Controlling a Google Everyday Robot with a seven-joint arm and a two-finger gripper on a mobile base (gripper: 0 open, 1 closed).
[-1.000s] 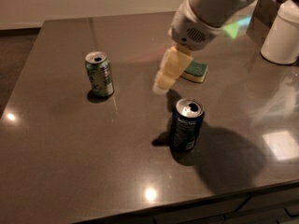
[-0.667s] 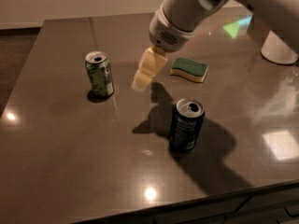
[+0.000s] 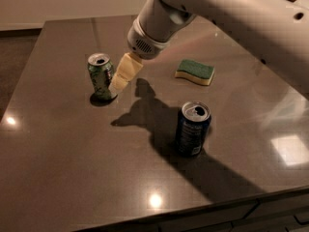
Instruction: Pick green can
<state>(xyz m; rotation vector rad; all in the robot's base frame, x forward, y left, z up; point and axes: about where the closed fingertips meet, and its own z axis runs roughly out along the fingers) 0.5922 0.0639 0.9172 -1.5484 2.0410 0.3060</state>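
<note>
2 cans, 1 sponge, 1 arm w/ 1 gripper, that's my count on the dark table (image 3: 72,168). Green can (image 3: 101,76) stands upright at far left, silver top w/ the opening visible. Dark blue can (image 3: 193,129) is upright nearer the front edge, right of centre, well apart from the green one. Sponge (image 3: 195,72), green top over yellow base, lies flat behind the blue can.

Arm (image 3: 231,13) comes in from upper right, a thick white link running diagonally across the top of view, wrist angled down and to the left. Gripper (image 3: 115,87) is cream-coloured, pointing down-left, tip well above the table and just beside the green can's right side. Can't tell if it's touching. Gripper state: open, and I don't see it holding anything. Arm shadow (image 3: 145,115) falls on the table btwn the two cans.

Vs 0.7 s ago: gripper was partway btwn sponge and green can w/ a clear gap to the can, now it's right at the can and lower. Arm covers more of the top right of view. Both cans and the sponge are in the same spots.
</note>
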